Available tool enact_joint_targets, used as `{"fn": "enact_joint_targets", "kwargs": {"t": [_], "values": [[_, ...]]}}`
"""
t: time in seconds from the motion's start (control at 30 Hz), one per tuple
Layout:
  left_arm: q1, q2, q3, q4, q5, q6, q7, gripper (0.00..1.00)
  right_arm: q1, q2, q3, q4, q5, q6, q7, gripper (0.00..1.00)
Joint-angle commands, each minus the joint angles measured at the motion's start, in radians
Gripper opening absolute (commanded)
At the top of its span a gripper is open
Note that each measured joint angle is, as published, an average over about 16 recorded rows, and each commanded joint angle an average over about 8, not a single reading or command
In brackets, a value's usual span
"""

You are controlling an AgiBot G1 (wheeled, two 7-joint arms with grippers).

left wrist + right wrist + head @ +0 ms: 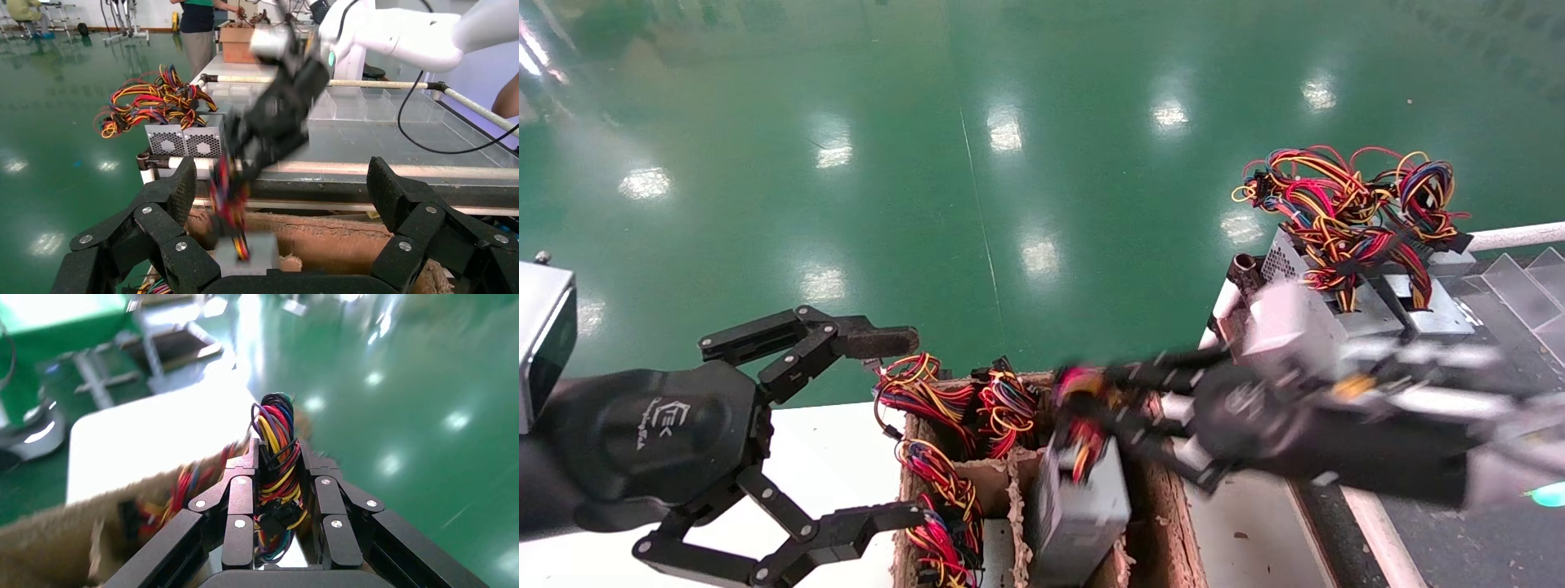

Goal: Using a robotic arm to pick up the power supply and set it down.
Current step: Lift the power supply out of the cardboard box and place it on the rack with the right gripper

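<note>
The power supply (1083, 510) is a silver-grey metal box hanging tilted over the brown cardboard box (1169, 506). Its bunch of red, yellow and black wires (275, 432) sits between the fingers of my right gripper (278, 454), which is shut on it. In the head view the right gripper (1091, 412) is blurred, reaching in from the right above the box. The left wrist view shows the same power supply (257, 254) dangling by its wires (226, 196). My left gripper (905, 426) stands open and empty, left of the box.
Several more wire bundles (932, 396) stick up from the box's cardboard dividers. Two other power supplies (1336, 314) with tangled wires (1344, 204) rest on the bench at the right. A white table (829, 457) lies under the left gripper. Green floor lies beyond.
</note>
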Motion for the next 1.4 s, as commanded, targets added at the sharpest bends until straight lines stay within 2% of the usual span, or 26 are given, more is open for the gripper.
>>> {"fn": "enact_joint_targets", "kwargs": {"t": [0.03,0.17,0.27,0.67,0.87,1.07,1.2,1.4], "values": [[0.000,0.000,0.000,0.000,0.000,0.000,0.000,1.00,-0.001,0.037,0.040,0.026,0.051,0.000,0.002,0.00],[0.000,0.000,0.000,0.000,0.000,0.000,0.000,1.00,0.023,0.098,0.125,0.022,0.144,-0.003,-0.010,0.00],[0.000,0.000,0.000,0.000,0.000,0.000,0.000,1.00,0.052,0.134,0.174,0.011,0.174,0.015,-0.022,0.00],[0.000,0.000,0.000,0.000,0.000,0.000,0.000,1.00,0.178,0.293,0.281,-0.104,0.114,0.136,-0.065,0.00],[0.000,0.000,0.000,0.000,0.000,0.000,0.000,1.00,0.152,0.387,0.329,-0.172,0.066,0.189,-0.128,0.00],[0.000,0.000,0.000,0.000,0.000,0.000,0.000,1.00,0.099,0.444,0.335,-0.250,0.005,0.221,-0.179,0.00],[0.000,0.000,0.000,0.000,0.000,0.000,0.000,1.00,0.071,0.463,0.321,-0.313,-0.029,0.215,-0.201,0.00],[0.000,0.000,0.000,0.000,0.000,0.000,0.000,1.00,0.039,0.465,0.273,-0.400,-0.081,0.162,-0.226,0.00]]}}
